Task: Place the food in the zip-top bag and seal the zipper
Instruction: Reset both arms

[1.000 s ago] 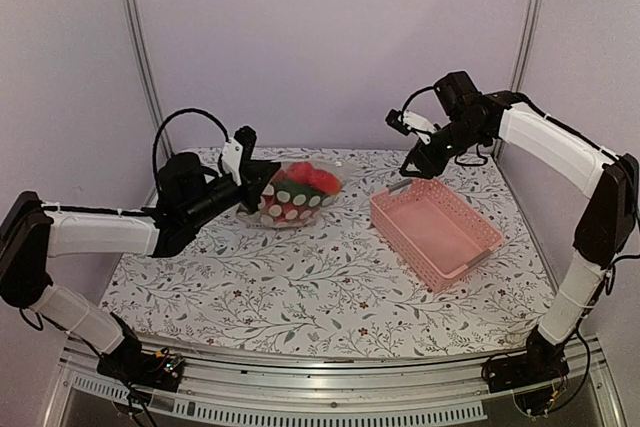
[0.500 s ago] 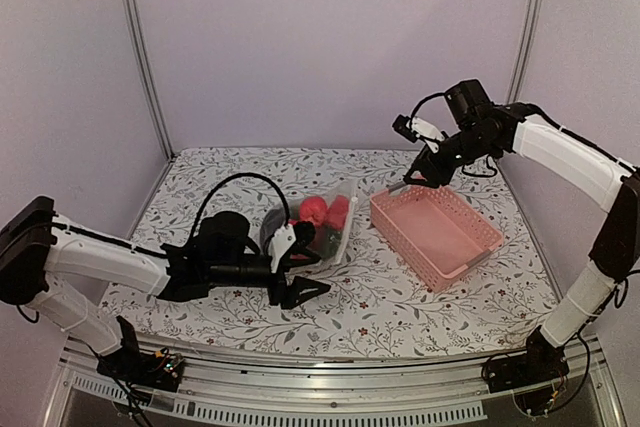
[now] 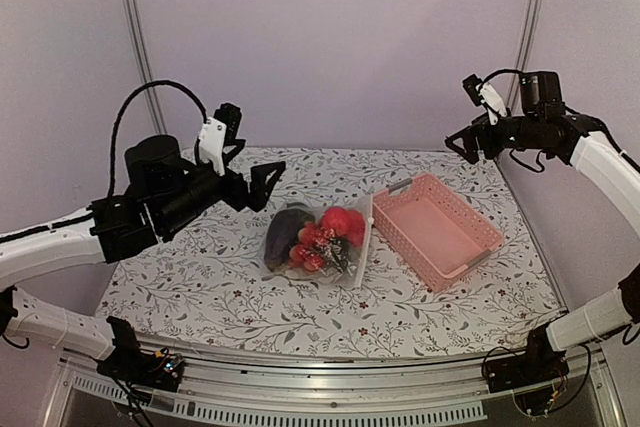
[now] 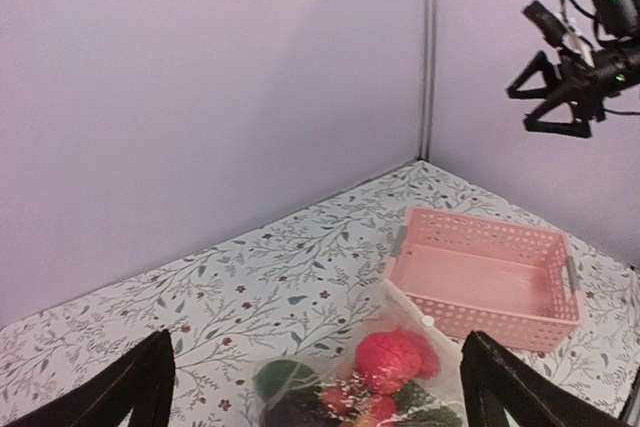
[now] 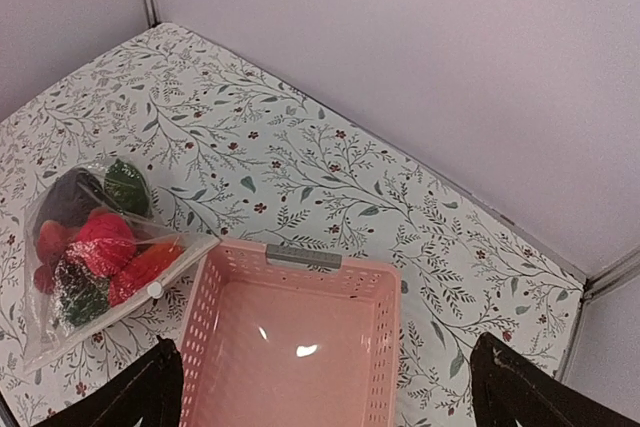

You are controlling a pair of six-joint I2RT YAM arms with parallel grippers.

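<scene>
The zip-top bag [image 3: 318, 243] lies flat on the table, just left of the pink basket, with the food inside: a dark eggplant [image 3: 284, 231], red round fruits [image 3: 342, 221], small tomatoes [image 3: 304, 253] and a green piece [image 5: 126, 187]. Its zipper [image 5: 172, 273] runs along the edge facing the basket and lies flat. My left gripper [image 3: 255, 162] hangs open above and left of the bag [image 4: 392, 379], holding nothing. My right gripper [image 3: 462, 145] is open high over the back right corner, above the basket. The bag [image 5: 92, 259] shows at the left of the right wrist view.
The pink lattice basket [image 3: 470, 247] stands empty right of centre, its grey handle [image 5: 303, 256] toward the back wall. Purple walls with metal corner posts [image 3: 138, 47] close the back and sides. The right gripper [image 4: 562, 87] shows in the air in the left wrist view.
My left gripper opened, let go of the bag and rose back to the left. The bag now lies flat by the basket. My right gripper opened wide and drew up and to the right.
</scene>
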